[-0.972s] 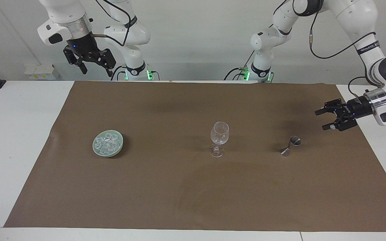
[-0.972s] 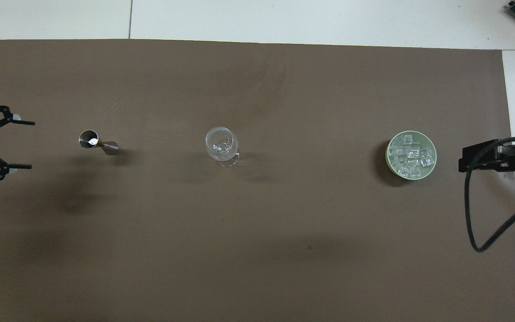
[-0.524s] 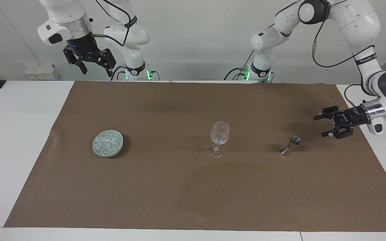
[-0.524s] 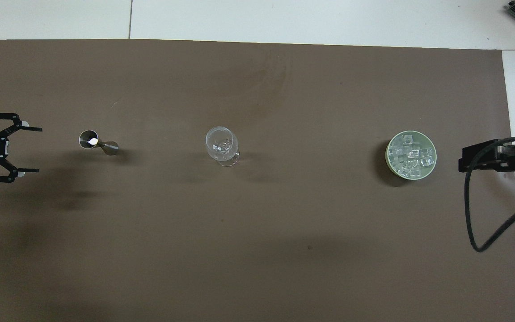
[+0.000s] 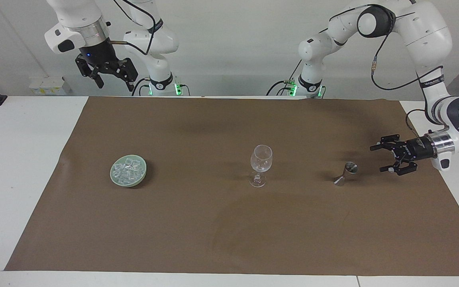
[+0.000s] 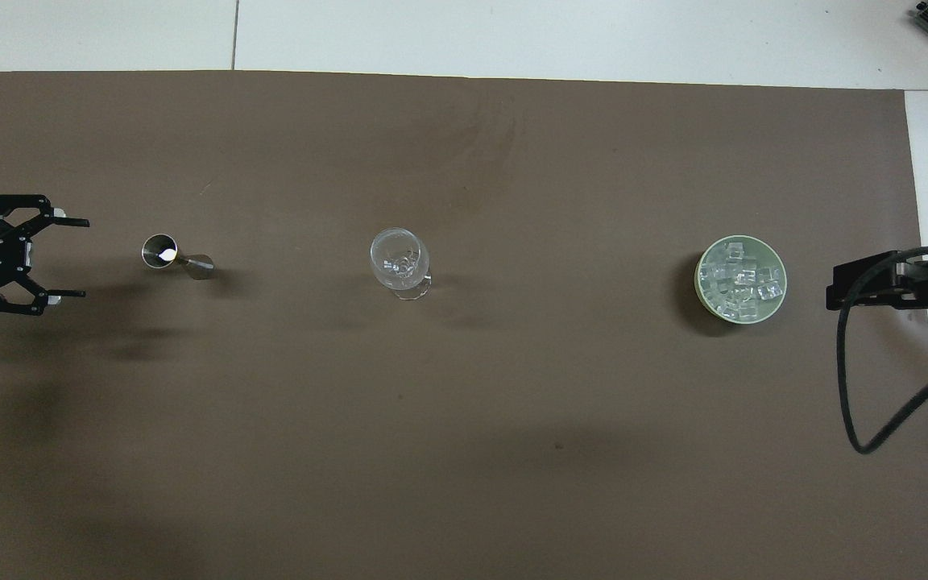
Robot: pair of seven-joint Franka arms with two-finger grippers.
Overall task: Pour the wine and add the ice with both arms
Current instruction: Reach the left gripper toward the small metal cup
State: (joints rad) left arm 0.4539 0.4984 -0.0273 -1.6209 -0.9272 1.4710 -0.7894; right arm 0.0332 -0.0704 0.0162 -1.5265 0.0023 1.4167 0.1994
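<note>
An empty clear wine glass (image 5: 261, 165) (image 6: 399, 262) stands upright mid-mat. A small metal jigger (image 5: 346, 173) (image 6: 178, 258) stands beside it, toward the left arm's end. The ice (image 5: 128, 168) (image 6: 742, 278) is heaped in a pale green bowl (image 5: 112, 175) (image 6: 700, 290) toward the right arm's end. My left gripper (image 5: 377, 158) (image 6: 77, 258) hovers low over the mat, turned sideways with open jaws facing the jigger, a short gap away. My right gripper (image 5: 114, 85) (image 6: 832, 294) waits open, high over the mat's edge at its own end. Wine is out of view.
A brown mat (image 5: 229, 223) covers most of the white table (image 5: 14, 159). A black cable (image 6: 859, 387) loops down from the right wrist near the mat's edge.
The left gripper has come lower and closer to the jigger, still open. The right arm has not moved.
</note>
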